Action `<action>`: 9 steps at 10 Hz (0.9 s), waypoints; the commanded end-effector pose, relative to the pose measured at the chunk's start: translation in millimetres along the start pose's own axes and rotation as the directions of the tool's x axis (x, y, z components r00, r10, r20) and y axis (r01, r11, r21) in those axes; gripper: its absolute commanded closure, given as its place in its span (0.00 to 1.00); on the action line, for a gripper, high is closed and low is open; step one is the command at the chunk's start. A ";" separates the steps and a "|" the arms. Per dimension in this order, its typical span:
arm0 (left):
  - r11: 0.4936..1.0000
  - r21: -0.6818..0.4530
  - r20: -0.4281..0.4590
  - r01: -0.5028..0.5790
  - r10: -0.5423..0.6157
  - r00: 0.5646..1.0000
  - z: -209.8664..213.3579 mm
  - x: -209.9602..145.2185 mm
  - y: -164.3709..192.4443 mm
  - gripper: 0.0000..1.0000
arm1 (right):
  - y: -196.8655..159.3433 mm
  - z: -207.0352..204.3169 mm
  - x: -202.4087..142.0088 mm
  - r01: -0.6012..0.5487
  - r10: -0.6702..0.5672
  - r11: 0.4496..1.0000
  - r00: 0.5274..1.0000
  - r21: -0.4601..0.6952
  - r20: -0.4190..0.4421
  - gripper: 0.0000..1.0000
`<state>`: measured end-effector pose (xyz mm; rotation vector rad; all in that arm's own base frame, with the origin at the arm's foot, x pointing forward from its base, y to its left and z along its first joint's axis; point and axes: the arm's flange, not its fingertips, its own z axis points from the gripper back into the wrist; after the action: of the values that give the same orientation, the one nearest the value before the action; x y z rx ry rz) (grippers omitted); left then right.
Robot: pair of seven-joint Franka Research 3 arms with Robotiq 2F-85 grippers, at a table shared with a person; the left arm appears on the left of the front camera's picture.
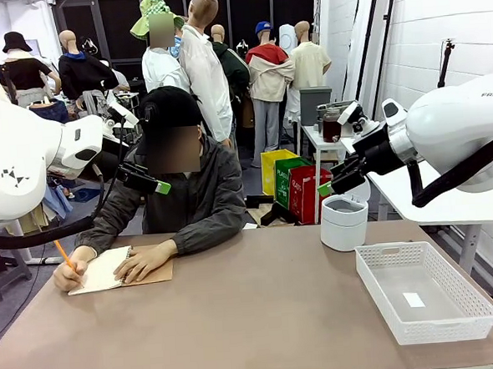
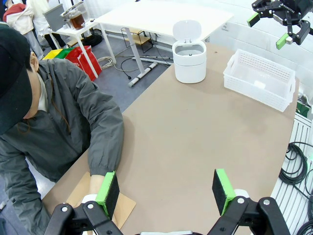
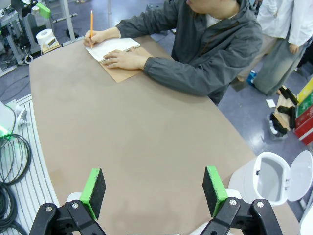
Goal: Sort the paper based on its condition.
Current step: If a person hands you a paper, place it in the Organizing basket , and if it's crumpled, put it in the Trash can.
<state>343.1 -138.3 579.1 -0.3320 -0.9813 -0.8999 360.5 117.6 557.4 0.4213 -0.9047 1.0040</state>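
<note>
Surface [image 1: 263, 317]: person [image 1: 193, 196] writing at its far left; basket [image 1: 425, 291] and bin [image 1: 343, 222] stand right. Paper [image 3: 110, 46]: top page of the notebook [image 3: 124, 74], under the person's hand [image 3: 120, 58], pencil [image 3: 91, 24] on it. Left gripper [image 2: 165, 188] and right gripper [image 3: 154, 188] hover, jaws wide. Judged: sorting not begun; the next move needs a freed sheet. Right wrist view gives page and pencil; left wrist view gives basket and bin.

Three cameras covering one worktop [image 1: 263, 317]
Front camera is facing across toward the person [image 1: 199, 206]; both wrist cameras are looking down from high up, sharing its brown middle.
</note>
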 end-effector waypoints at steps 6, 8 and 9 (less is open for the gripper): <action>1.000 -0.005 -0.001 0.010 -0.010 1.000 0.5 -1.2 1.4 0.00 | -0.9 -1.8 -1.0 0.005 -0.005 1.000 1.000 0.014 0.007 0.00; 1.000 -0.005 -0.001 0.010 -0.010 1.000 0.5 -1.2 1.4 0.00 | -0.9 -1.8 -1.0 0.005 -0.005 1.000 1.000 0.014 0.007 0.00; 1.000 -0.005 -0.001 0.010 -0.010 1.000 0.5 -1.2 1.4 0.00 | -0.9 -1.8 -1.0 0.005 -0.005 1.000 1.000 0.014 0.007 0.00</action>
<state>343.1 -138.3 579.1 -0.3320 -0.9813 -0.8999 360.5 117.6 557.4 0.4213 -0.9047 1.0040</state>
